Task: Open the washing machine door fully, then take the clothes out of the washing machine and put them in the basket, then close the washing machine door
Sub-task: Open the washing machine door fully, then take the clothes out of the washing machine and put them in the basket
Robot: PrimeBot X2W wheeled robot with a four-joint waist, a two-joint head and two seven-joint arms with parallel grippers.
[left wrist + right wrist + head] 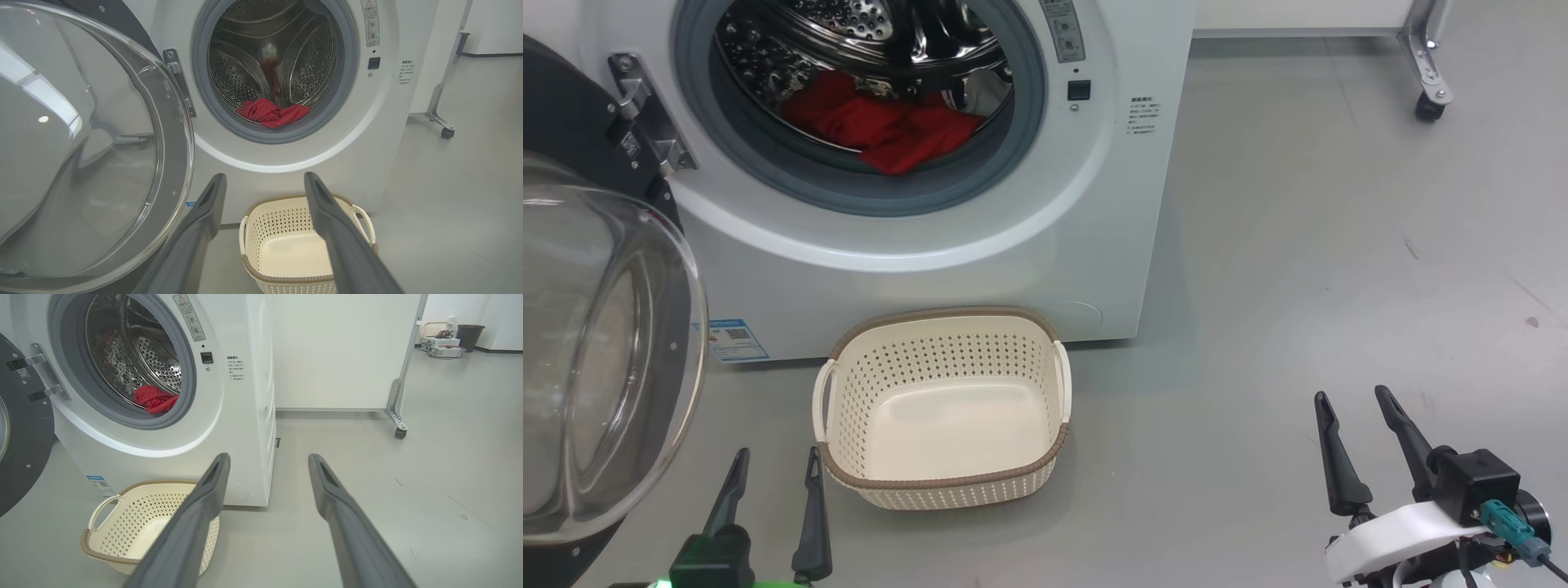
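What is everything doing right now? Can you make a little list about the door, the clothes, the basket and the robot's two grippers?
door: large round glossy black washing machine door with clear glass bowl, swung open
machine: big white front-loading washing machine, steel drum exposed
clothes: soft bright red fabric clothes, inside the drum
basket: small cream perforated plastic basket, brown rim, empty, on grey floor before the machine
left gripper: open, empty
right gripper: open, empty

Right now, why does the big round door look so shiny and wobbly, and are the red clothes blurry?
Left wrist view: the washing machine door has curved glass that mirrors bright lights and bends the reflections; the clothes look sharp. Head view: the steel drum glints with small highlights.
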